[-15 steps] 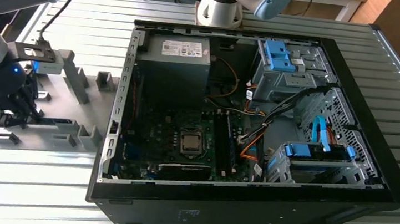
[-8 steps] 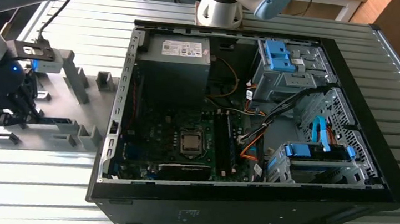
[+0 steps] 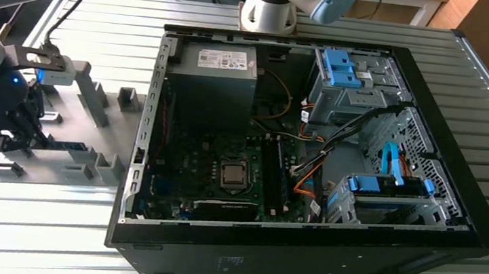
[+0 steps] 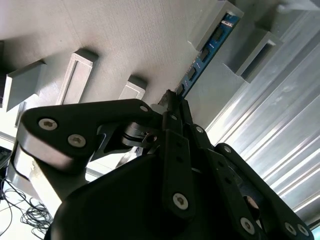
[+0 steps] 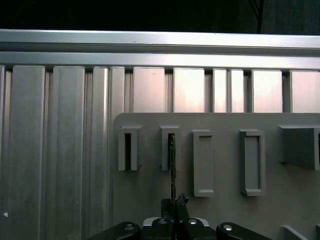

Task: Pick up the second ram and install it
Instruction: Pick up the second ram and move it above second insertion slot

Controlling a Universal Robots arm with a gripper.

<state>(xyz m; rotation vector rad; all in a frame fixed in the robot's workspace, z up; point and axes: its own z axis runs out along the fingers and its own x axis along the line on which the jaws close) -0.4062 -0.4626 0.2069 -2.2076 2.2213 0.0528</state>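
The second ram [image 4: 207, 50] is a thin blue board with black chips. It rests on edge in the slots of grey holder blocks [image 4: 250, 52] on a grey fixture plate [image 3: 90, 128]. My gripper [image 4: 172, 100] is shut on one end of it, fingers pressed against both faces. In the first wrist view the ram [image 5: 172, 160] shows edge-on, running from my gripper [image 5: 175, 201] into a holder slot. In the exterior view my gripper [image 3: 19, 137] is low over the plate at the exterior view's left, with the ram [image 3: 62, 141] beside it.
An open black computer case [image 3: 305, 252] lies at the exterior view's centre and right, with its motherboard [image 3: 222, 175], long memory slots [image 3: 273, 174], power supply [image 3: 216, 66], cables and blue drive brackets [image 3: 343, 65]. Ribbed aluminium table [image 3: 35, 224] surrounds it. A second arm's base [image 3: 271, 10] stands behind.
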